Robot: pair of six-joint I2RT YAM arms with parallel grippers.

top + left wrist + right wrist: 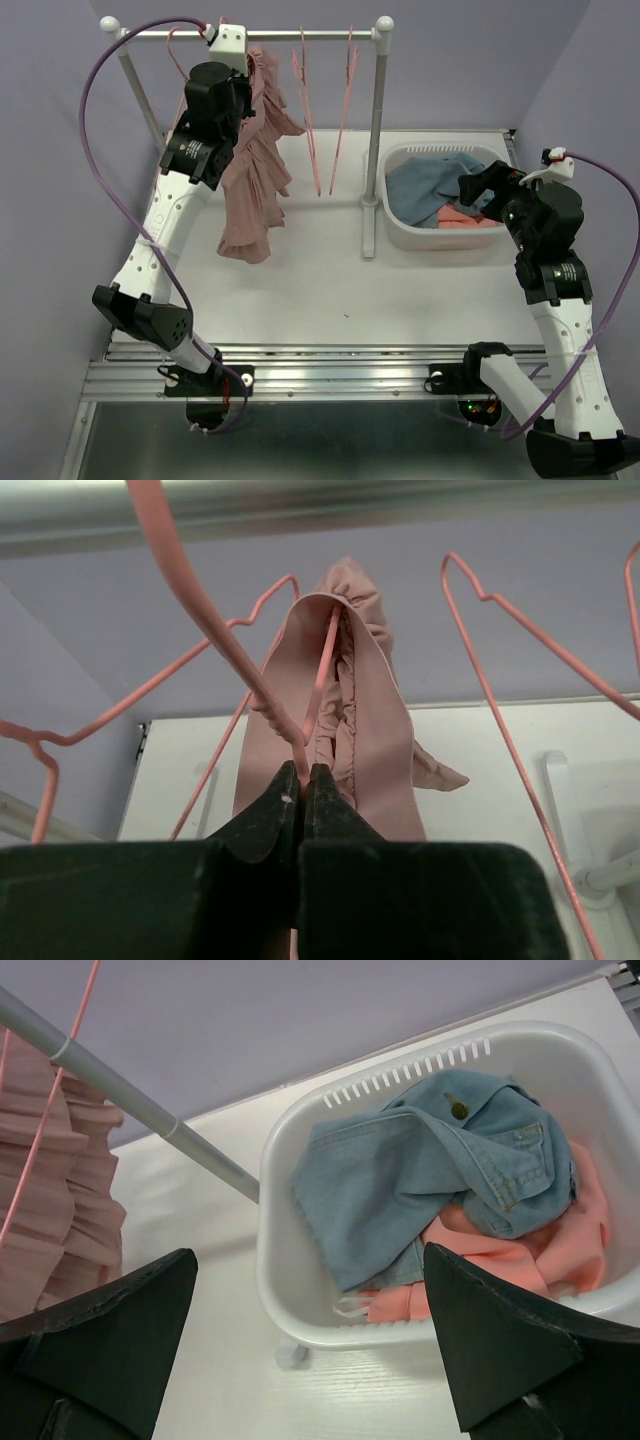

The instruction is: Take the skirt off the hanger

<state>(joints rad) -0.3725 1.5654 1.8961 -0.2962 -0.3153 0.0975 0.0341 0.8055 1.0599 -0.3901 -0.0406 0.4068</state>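
The dusty-pink ruffled skirt (255, 170) hangs from a pink wire hanger (215, 620) on the rail (300, 33) at the back left. In the left wrist view its waistband (375, 720) loops over the hanger's wire. My left gripper (232, 98) is high up by the rail, and its jaws (303, 776) are shut on the hanger's wire just below the twisted neck. My right gripper (482, 185) is open and empty, above the white basket (400, 160). In the right wrist view (310, 1350) its jaws stand wide apart, and the skirt (50, 1210) shows at the left edge.
Two empty pink hangers (305, 110) (345, 100) hang on the rail to the right of the skirt. The rack's right pole (376, 140) stands beside the basket. The basket (265, 1220) holds a blue-grey garment (420, 1170) and a coral-orange one (500, 1260).
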